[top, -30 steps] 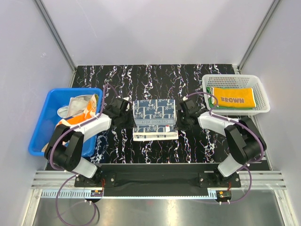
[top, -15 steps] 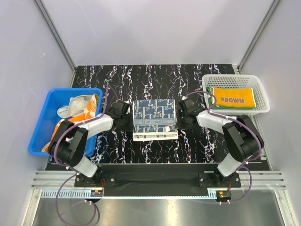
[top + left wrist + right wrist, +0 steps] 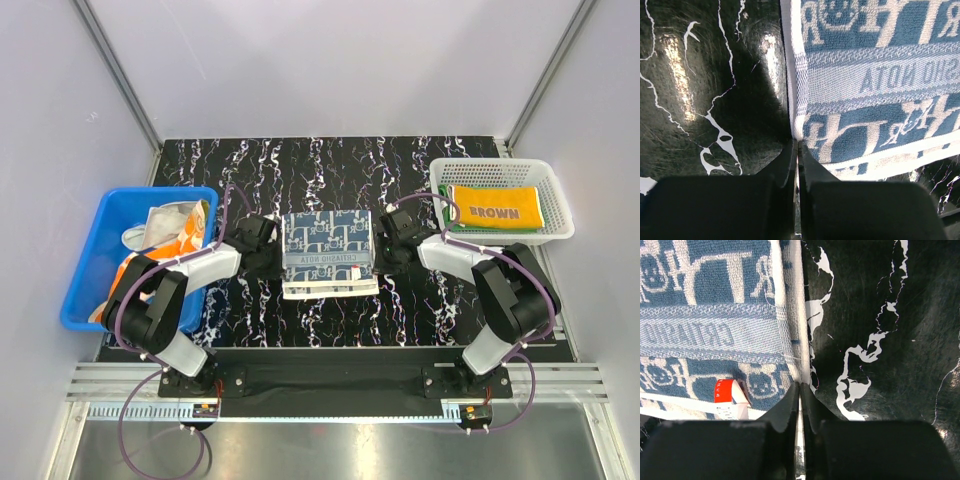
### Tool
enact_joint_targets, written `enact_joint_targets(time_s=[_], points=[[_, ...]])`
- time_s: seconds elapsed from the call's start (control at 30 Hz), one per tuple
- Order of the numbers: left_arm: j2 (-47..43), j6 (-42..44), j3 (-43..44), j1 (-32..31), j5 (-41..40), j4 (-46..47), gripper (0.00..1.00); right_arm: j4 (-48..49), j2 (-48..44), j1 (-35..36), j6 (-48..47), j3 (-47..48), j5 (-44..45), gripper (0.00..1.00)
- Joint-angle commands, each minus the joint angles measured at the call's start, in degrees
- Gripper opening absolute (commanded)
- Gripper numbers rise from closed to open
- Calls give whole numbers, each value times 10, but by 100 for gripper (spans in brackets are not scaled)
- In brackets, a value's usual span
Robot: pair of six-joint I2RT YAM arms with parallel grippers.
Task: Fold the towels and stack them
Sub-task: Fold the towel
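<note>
Navy-patterned towel (image 3: 328, 245) lies on the bench (image 3: 330, 165), left jaws clenched at one edge, right jaws pinching the other. Blue bin (image 3: 80, 285) holds crumpled towels (image 3: 165, 228); basket (image 3: 490, 170), an orange-yellow towel (image 3: 495, 207).

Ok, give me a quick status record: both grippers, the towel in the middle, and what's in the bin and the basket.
left gripper: shut, apparently pinching the left edge of the navy-patterned towel
right gripper: shut, apparently pinching that towel's right edge
navy-patterned towel: folded, flat on the table, between the two arms
blue bin: crumpled towels, not folded
white basket: folded orange-yellow towel on top
</note>
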Motion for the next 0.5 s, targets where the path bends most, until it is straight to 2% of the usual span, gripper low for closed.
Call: enact_joint_targets(time_s=[0.0,0.03,0.47], points=[[-9,6,12,-2,-9,-5,0,-11,-16,3,-5,12,6,3],[-11,7,16,-3,-4,-9,0,-13,-20,3,-6,17,4,0],[-43,6,64,-8,-1,-82,0,-43,-38,3,-14,39,-5,0]])
